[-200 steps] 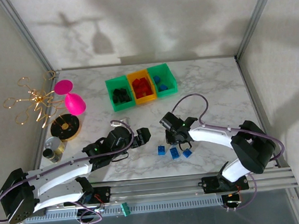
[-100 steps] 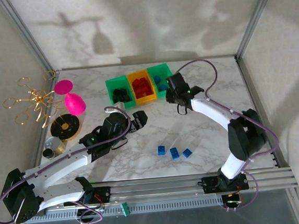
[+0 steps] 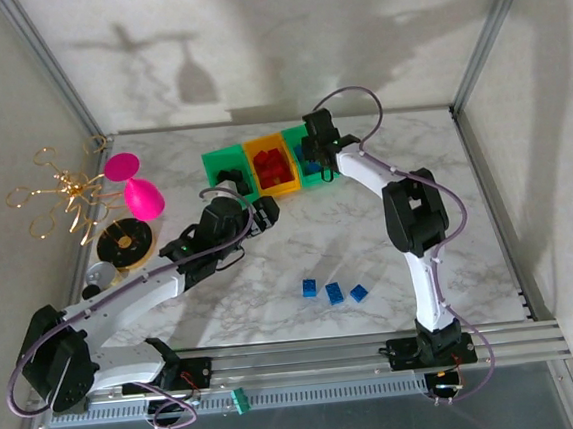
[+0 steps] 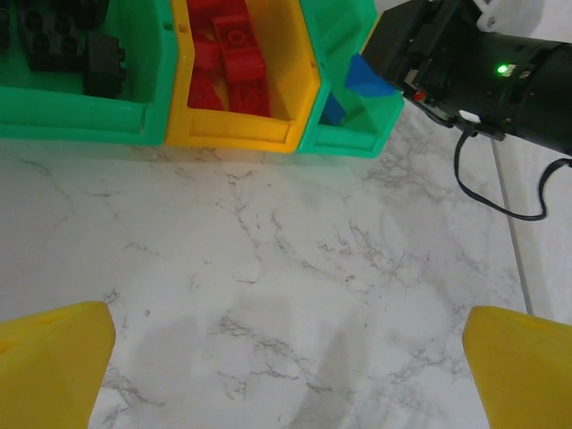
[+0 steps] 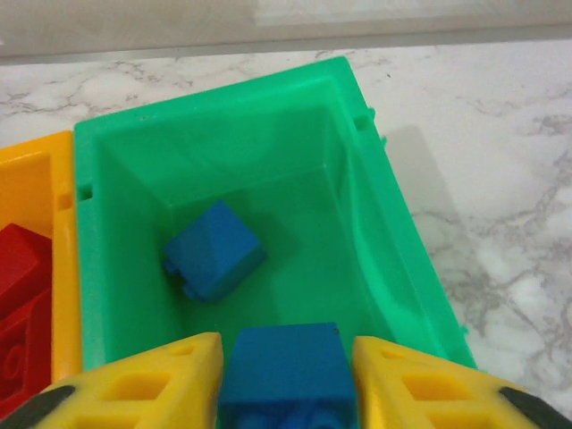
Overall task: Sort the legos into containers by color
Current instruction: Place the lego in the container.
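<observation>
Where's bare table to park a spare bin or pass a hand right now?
Widest free patch: the centre table between the bins and the three loose blue legos. Also bare: the strip right of the right arm, out to the frame edge. Crowded: the left side, with the pink toy, gold disc and left gripper.

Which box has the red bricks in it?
The orange-yellow bin in the middle holds the red bricks. The left green bin holds black ones, the right green bin blue ones.
</observation>
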